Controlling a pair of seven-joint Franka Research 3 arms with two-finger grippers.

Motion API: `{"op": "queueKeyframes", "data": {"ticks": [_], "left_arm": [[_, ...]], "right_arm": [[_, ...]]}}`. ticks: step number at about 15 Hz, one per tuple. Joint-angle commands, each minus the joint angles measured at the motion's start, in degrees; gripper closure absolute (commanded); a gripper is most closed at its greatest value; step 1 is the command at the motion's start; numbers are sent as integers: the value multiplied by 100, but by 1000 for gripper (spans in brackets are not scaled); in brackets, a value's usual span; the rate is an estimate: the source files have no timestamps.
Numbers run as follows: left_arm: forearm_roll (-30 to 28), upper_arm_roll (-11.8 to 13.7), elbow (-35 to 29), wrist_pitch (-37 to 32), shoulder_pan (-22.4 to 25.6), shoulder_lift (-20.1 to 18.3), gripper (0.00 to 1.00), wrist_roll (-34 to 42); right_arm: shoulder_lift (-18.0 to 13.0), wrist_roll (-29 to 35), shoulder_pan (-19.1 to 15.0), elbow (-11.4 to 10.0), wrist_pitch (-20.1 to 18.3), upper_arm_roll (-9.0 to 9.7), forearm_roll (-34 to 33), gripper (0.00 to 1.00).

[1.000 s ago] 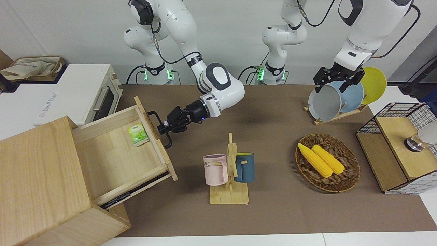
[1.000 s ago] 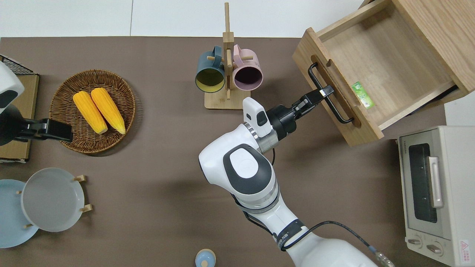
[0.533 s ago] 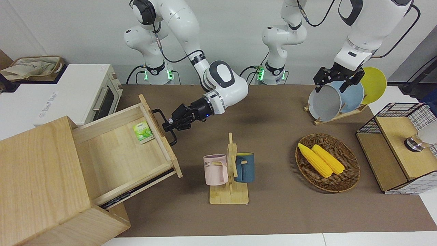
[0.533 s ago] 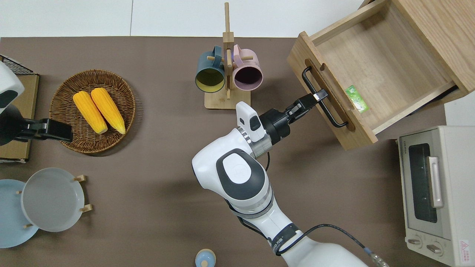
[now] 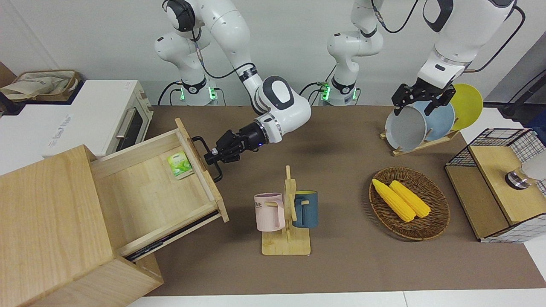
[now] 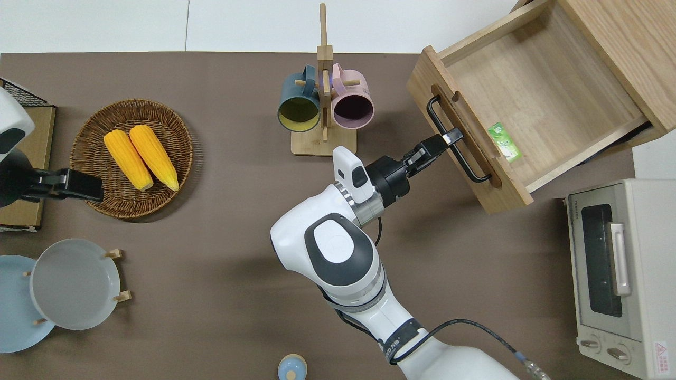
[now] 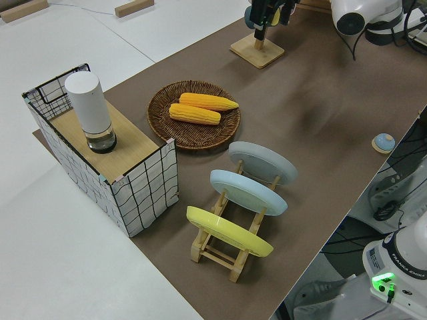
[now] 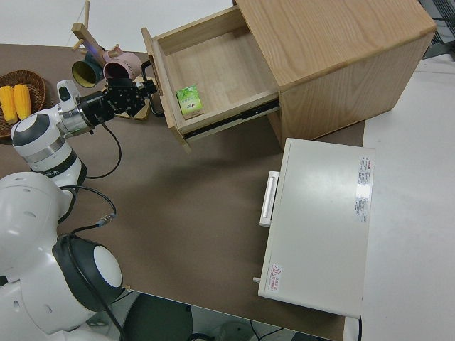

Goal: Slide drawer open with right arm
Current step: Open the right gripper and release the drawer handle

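Observation:
The drawer (image 5: pixel 140 192) stands pulled far out of the big pale wooden box (image 5: pixel 47 221) at the right arm's end of the table. My right gripper (image 5: pixel 212 157) is shut on the drawer's black bar handle (image 5: pixel 217 172), near the bar's middle. The overhead view shows the same grip: right gripper (image 6: pixel 449 138), handle (image 6: pixel 435 112), drawer (image 6: pixel 544 89). A small green packet (image 6: pixel 503 141) lies inside the drawer against its front wall. The left arm is parked.
A wooden mug rack (image 6: pixel 322 105) with a blue and a pink mug stands close to the drawer's front, toward the left arm's end. A white toaster oven (image 6: pixel 618 274) sits nearer the robots than the box. A wicker basket (image 5: pixel 439 213) holds two corn cobs.
The right gripper moved toward the left arm's end with the handle in it, and the drawer slid farther out of the box. The green packet rode along.

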Motion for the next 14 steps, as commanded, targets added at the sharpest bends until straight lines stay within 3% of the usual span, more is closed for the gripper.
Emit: {"op": "queueKeyframes", "data": {"ticks": [1,6,7,8,9,10,11,14], "left_arm": [[98,-37,149,-113,22,65,7,56],[98,-37,140,-113,22,65,7,56],[98,-37,149,-113,22,65,7,56],[98,-37,149,-113,22,65,7,56],[98,-37,149,-113,22,65,7,56],[98,-37,140,-113,22,65,7,56],[98,-37,149,-113,22,65,7,56],[98,-37,140,-113,22,65,7,56]], "right_arm": [[101,-268,168,331,-160,-47,-155,1000],[101,-277,168,331,-151,-47,-173,990],[101,-277,159,331,-151,-47,-182,922],[101,-268,159,331,-151,-47,-182,693],[101,-268,159,331,-151,-47,-182,349],[101,-216,159,331,-151,-47,-156,66],[101,-180,150,331,-142,-56,-147,20],[101,-136,150,331,-125,-100,-120,19]]}}
